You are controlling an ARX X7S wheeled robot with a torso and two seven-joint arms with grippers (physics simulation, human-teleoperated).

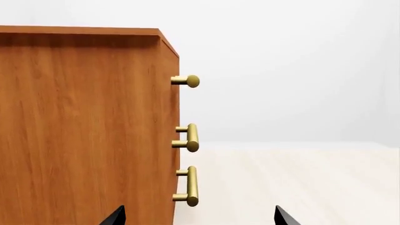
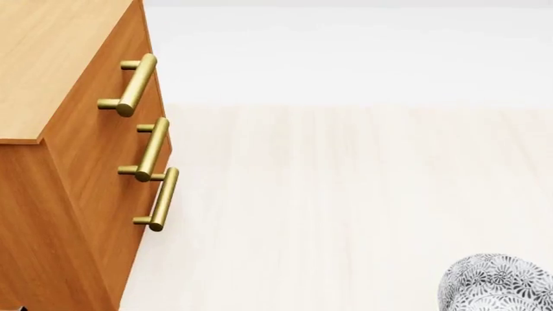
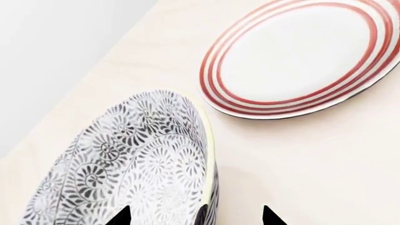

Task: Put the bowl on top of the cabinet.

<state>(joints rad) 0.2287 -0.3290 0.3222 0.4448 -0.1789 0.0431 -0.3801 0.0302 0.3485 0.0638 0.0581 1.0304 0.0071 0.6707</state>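
The bowl (image 3: 137,159), white with a dense dark floral pattern and a pale rim, fills the lower part of the right wrist view. My right gripper (image 3: 196,218) is open and straddles the bowl's rim, one fingertip (image 3: 120,217) over the inside and the other over the pale surface outside. In the head view the bowl (image 2: 496,284) sits at the bottom right corner. The orange-brown cabinet (image 2: 78,168), with a lighter top, stands at the left. My left gripper (image 1: 200,219) is open and holds nothing, facing the cabinet (image 1: 81,126) at its front corner.
Three brass bar handles (image 2: 153,149) stick out from the cabinet front. A flat white plate with red rings (image 3: 300,56) lies close beside the bowl. Pale wood surface (image 2: 346,194) stretches between the cabinet and the bowl, with a white wall behind.
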